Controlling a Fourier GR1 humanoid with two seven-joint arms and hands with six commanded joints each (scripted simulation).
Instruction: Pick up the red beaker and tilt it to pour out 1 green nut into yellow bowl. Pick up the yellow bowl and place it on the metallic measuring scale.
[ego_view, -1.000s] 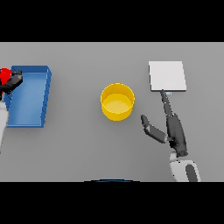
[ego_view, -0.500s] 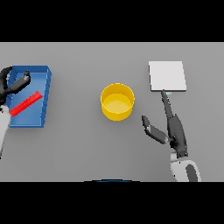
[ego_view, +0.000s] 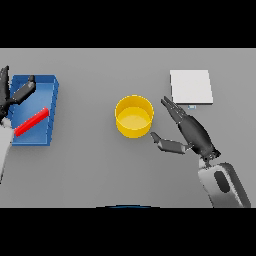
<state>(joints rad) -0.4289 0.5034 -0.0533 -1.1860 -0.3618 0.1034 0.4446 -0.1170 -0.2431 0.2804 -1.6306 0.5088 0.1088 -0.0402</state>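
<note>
Views: one, the head view. Position: above the near edge of the counter (ego_view: 100, 170), at head height. Facing: steeply downward and forward across the grey surface. Range: moderate; the counter fills the whole scene with no edge showing.

Framing, left side: blue tray (ego_view: 52, 107) with the beaker (ego_view: 31, 122) lying in it, and the left hand (ego_view: 10, 97), cut by the border. Centre: bowl (ego_view: 134, 116). Right side: scale (ego_view: 191, 86) at upper right, right hand (ego_view: 192, 135) below it, its forearm entering from the lower right.

Shared coverage: not applicable, no second view.
</note>
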